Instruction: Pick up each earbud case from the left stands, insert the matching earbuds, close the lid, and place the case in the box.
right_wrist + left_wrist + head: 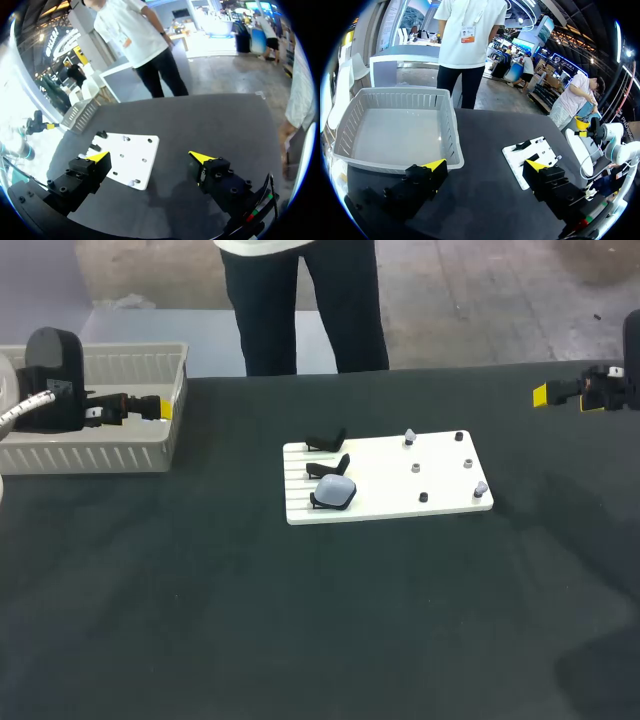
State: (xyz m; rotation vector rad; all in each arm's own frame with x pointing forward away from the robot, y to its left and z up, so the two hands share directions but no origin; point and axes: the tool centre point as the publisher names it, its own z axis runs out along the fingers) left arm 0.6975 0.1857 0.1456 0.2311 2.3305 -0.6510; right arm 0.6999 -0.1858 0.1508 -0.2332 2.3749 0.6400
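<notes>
By the right rim of the grey box (130,455), left gripper (163,410) held level, fingers spread wide, empty. At the bench's (300,620) far right, right gripper (540,394) raised, pointing inward, likewise wide and empty. On the white board's (390,480) front stand, one grey earbud case (335,492).

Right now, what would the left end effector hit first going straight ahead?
The left end effector would likely meet the table just beyond the basket corner; depth is unclear, so it might clip the rim first.

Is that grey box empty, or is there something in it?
Empty, it seems: the box shows only bare floor in the left wrist view.
</notes>
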